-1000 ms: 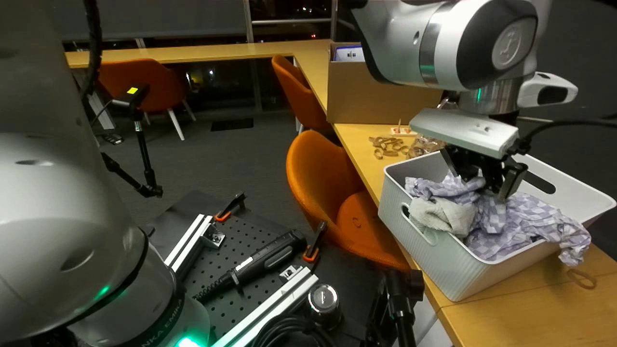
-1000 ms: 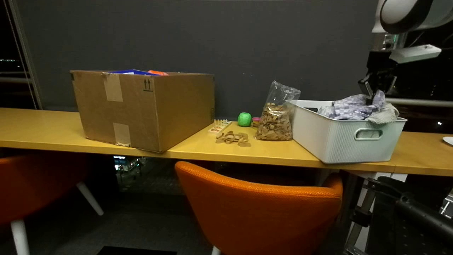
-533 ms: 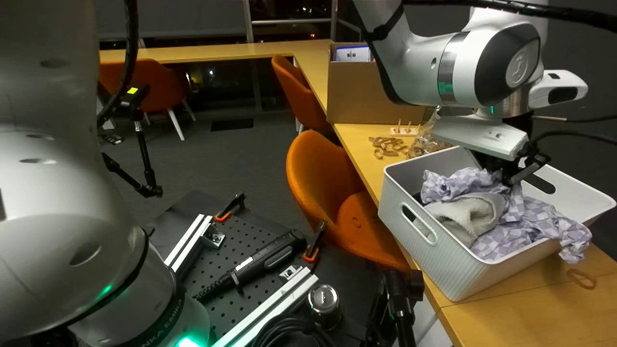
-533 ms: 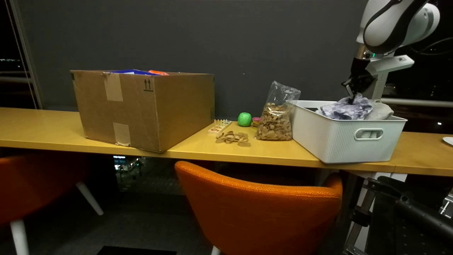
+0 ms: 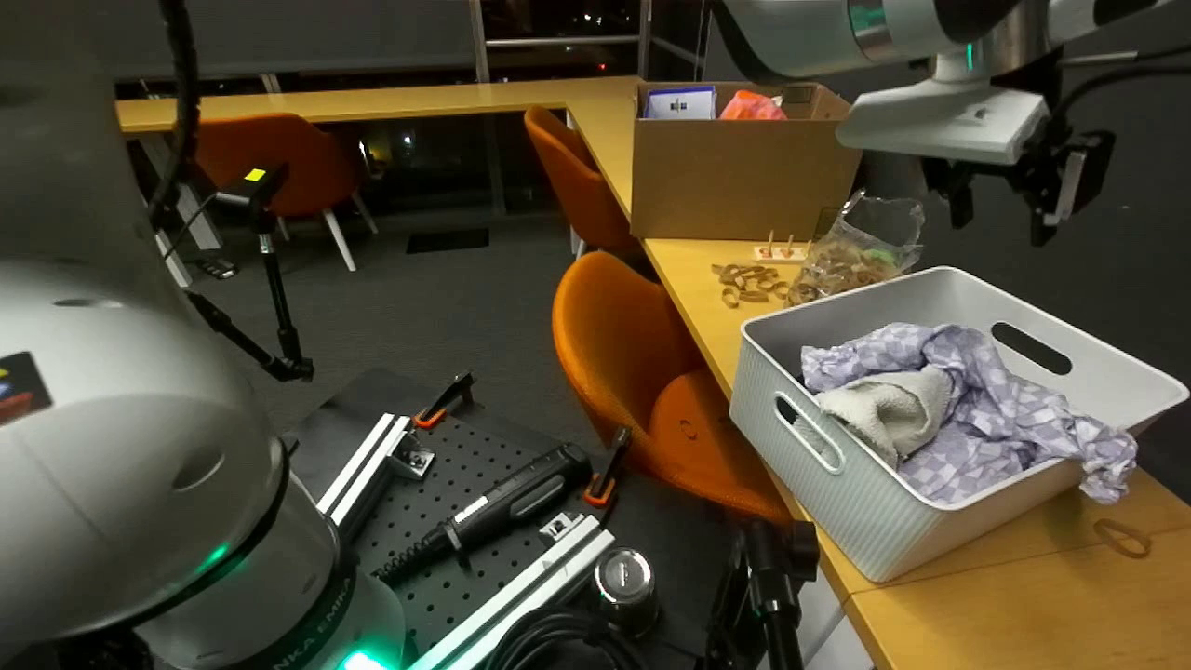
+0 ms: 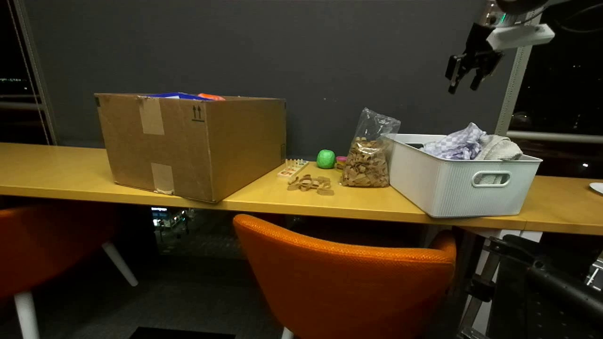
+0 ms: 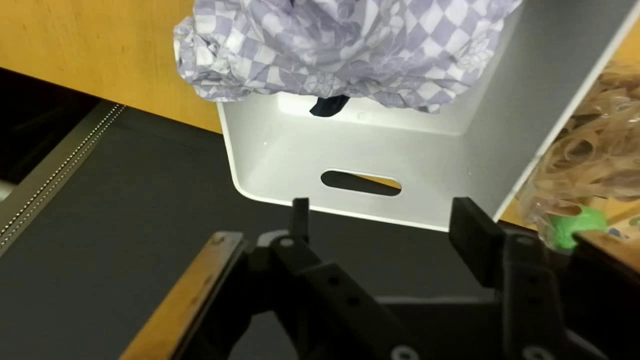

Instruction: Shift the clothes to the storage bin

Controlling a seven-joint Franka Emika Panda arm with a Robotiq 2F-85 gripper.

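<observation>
Crumpled lavender checked cloth (image 5: 1005, 419) and a light grey towel (image 5: 884, 409) lie inside the white storage bin (image 5: 865, 521); these are the clothes. One end of the checked cloth droops over the bin's rim, while the towel rests against the handle side. High above the bin, apart from the clothes, my gripper (image 5: 1002, 228) stands open, as an exterior view also shows for the gripper (image 6: 463, 88). In the wrist view, nothing is between the spread fingers of the gripper (image 7: 382, 205). A small dark item (image 7: 329, 106) peeks out under the checked cloth (image 7: 340, 50).
A clear bag of tan bands (image 6: 366, 165) leans beside the bin. Loose bands (image 6: 311, 183), a peg board (image 6: 293, 167) and a green ball (image 6: 325, 159) lie between it and a large cardboard box (image 6: 160, 146). An orange chair (image 6: 348, 278) stands at the table's edge.
My gripper, earlier down at the checked cloth, has opened, let go of it and risen well above the bin. The cloth has stayed behind in a heap beside the towel.
</observation>
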